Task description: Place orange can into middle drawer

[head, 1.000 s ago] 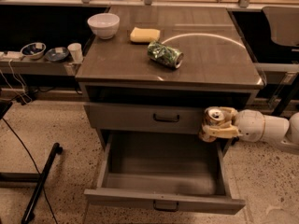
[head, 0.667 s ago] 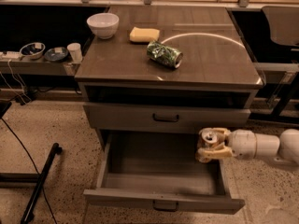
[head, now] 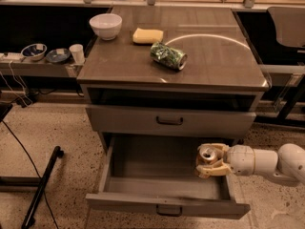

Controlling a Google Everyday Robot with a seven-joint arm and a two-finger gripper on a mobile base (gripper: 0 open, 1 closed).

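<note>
The orange can (head: 208, 157) is upright, its silver top showing, held between the pale fingers (head: 213, 171) of my gripper (head: 209, 160). The gripper comes in from the right on a white arm and is shut on the can. It holds the can above the right end of the open middle drawer (head: 143, 163). The drawer is pulled far out, with a grey floor and a small dark handle on its front.
A shut grey drawer (head: 169, 121) is above the open one. On the cabinet top lie a green leaf-patterned can (head: 168, 56), a yellow sponge (head: 147, 35) and a white bowl (head: 105, 26). Bowls and a cup (head: 76, 53) sit on a shelf at left.
The gripper with the orange can has moved down and left, from beside the shut drawer's front to above the right end of the open middle drawer.
</note>
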